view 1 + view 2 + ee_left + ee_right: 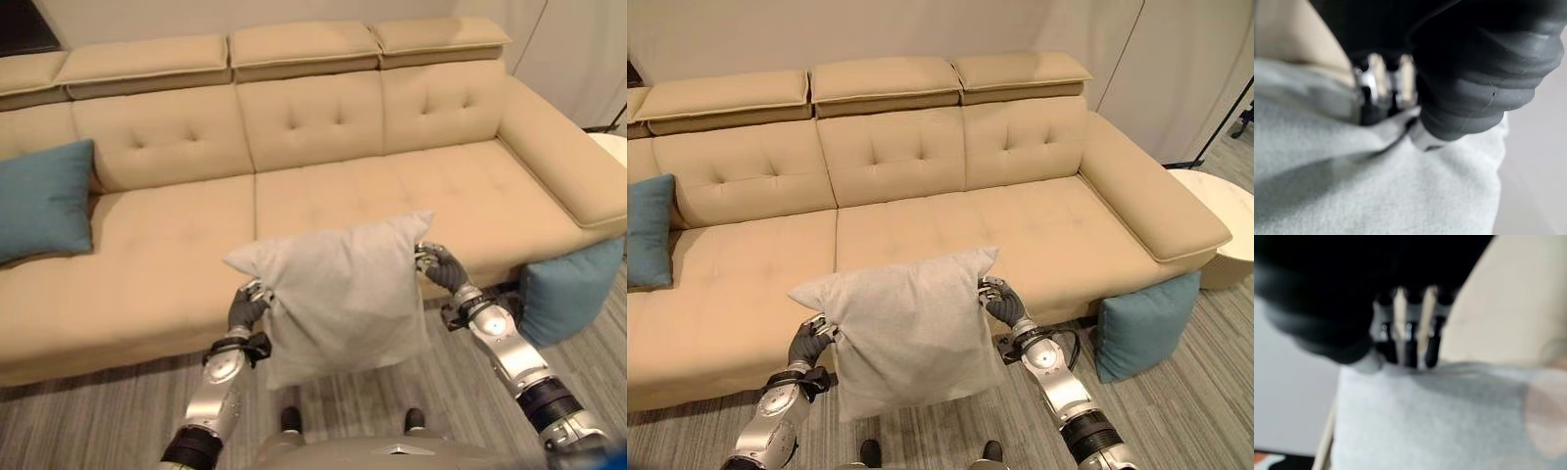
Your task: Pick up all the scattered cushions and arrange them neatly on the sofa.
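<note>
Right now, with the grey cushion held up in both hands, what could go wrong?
1. Each hand, left hand and right hand, pinches only an edge of the grey cushion, so it might slip out.
2. The cushion hangs before the sofa edge and may catch on it.
3. The blue cushion on the floor could be forgotten.

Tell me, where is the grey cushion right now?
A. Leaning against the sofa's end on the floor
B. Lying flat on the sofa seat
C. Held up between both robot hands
C: the grey cushion hangs before the sofa, gripped by the left robot hand and right robot hand.
</note>
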You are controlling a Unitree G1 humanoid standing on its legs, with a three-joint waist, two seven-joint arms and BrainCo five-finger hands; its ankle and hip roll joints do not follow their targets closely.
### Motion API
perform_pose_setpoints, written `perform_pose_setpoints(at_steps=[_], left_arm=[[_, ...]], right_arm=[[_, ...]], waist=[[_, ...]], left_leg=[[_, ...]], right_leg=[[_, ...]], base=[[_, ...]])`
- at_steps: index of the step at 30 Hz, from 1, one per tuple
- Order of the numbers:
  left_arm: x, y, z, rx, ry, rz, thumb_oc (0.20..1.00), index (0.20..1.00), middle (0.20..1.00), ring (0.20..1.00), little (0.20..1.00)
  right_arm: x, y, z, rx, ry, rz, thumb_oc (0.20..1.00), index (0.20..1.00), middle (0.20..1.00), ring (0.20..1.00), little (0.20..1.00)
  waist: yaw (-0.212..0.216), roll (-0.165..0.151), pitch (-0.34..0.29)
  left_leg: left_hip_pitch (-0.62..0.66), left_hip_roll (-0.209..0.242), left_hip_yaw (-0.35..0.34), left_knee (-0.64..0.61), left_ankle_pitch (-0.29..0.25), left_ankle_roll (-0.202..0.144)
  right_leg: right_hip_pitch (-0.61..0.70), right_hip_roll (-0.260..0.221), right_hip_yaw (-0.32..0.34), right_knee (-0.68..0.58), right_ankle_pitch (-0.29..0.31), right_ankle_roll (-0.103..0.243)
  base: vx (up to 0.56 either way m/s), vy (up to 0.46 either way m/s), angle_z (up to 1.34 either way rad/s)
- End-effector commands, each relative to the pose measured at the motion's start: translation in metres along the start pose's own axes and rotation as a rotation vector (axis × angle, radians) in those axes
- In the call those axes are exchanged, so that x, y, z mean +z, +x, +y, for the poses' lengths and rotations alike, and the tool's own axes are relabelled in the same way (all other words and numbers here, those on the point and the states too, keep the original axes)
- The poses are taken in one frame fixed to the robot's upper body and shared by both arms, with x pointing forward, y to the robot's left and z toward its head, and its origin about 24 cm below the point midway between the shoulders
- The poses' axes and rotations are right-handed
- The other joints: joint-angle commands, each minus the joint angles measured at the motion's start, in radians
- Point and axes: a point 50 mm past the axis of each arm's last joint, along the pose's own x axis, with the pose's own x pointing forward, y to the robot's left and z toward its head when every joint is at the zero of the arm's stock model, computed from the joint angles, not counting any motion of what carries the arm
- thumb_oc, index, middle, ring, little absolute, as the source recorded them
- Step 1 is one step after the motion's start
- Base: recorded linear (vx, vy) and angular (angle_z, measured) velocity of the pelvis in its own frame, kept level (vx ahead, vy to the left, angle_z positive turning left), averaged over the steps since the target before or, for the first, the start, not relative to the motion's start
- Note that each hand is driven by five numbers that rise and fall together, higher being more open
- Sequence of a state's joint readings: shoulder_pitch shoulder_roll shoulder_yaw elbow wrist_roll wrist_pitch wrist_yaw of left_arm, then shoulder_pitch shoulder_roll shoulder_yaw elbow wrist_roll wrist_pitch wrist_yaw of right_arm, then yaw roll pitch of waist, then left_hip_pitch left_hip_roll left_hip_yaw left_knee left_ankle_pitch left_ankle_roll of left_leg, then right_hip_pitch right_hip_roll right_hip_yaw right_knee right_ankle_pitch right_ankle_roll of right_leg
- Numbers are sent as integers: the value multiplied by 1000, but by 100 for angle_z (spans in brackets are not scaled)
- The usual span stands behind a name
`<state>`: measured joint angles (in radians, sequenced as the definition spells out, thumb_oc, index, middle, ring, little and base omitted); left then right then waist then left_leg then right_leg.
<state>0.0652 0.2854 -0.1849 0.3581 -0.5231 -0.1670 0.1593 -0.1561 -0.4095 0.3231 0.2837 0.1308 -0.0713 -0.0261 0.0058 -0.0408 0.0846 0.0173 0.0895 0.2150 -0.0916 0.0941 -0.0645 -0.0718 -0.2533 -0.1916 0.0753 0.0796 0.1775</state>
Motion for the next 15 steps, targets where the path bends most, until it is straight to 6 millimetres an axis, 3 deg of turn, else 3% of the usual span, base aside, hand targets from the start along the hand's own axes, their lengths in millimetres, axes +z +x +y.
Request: perform_pose_setpoints(at_steps=[1, 4, 8, 10, 15], left_arm=[[66, 11, -29, -148, -44, -300, 200, 200, 200, 200, 200], [69, 13, -34, -169, -32, -306, 200, 200, 200, 200, 200], [71, 18, -41, -192, -23, -304, 200, 200, 200, 200, 200], [70, 17, -44, -211, -27, -304, 200, 200, 200, 200, 200], [72, 18, -55, -252, -59, -299, 200, 200, 200, 200, 200]], right_arm=[[52, 22, 16, 47, 27, -241, 200, 200, 200, 200, 200], [57, 26, 19, 61, 38, -252, 200, 200, 200, 200, 200], [57, 25, 19, 66, 50, -253, 200, 200, 200, 200, 200], [54, 24, 20, 71, 52, -243, 200, 200, 200, 200, 200], [51, 22, 19, 67, 82, -235, 200, 200, 200, 200, 200]], waist=[[8, -17, 26], [-5, -19, 29], [-32, -34, 39], [-29, -42, 30], [-35, -38, 15]], left_leg=[[26, -87, -23, 72, -117, 46], [37, -100, -57, 61, -116, 45], [41, -112, -127, 68, -123, 33], [38, -117, -138, 66, -124, 27], [11, -102, -159, 88, -116, -8]], right_leg=[[-58, 81, -46, 221, 9, 23], [-105, 129, 15, 141, -6, -6], [-112, 158, 75, 24, 5, -10], [-81, 170, 76, 0, -1, -15], [-14, 167, -1, -51, -24, -39]], base=[[66, 105, -6], [85, 19, 4], [117, -82, 62], [149, -143, 84], [107, -137, 66]])
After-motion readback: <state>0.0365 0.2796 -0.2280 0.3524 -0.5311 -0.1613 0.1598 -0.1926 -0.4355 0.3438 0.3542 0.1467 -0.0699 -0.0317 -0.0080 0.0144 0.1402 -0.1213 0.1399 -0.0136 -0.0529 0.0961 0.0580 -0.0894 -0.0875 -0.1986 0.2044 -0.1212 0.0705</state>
